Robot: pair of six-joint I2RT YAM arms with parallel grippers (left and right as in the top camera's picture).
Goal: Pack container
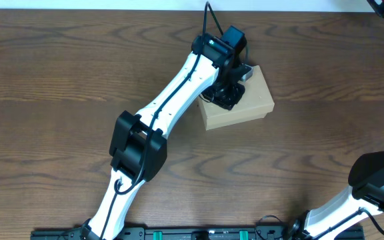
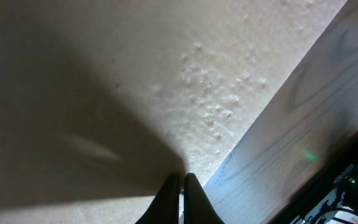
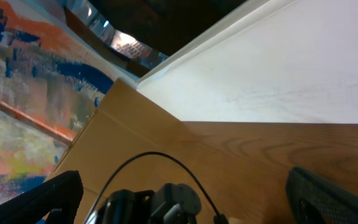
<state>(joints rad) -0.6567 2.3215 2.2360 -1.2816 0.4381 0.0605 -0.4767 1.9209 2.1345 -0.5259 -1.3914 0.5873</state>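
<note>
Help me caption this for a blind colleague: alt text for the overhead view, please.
The left arm stretches diagonally across a dark wood table, its pincer down on top of a small tan cardboard container whose lid looks shut. Part of the right arm shows at the lower right corner, away from the container.

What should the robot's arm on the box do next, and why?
Probably lift the left gripper straight up a little. Its fingertips are shut together and seem to rest on the flat top of the cardboard box, near the edge by the table. From overhead the lid looks closed and lying flat, so there seems nothing more to push.
</note>
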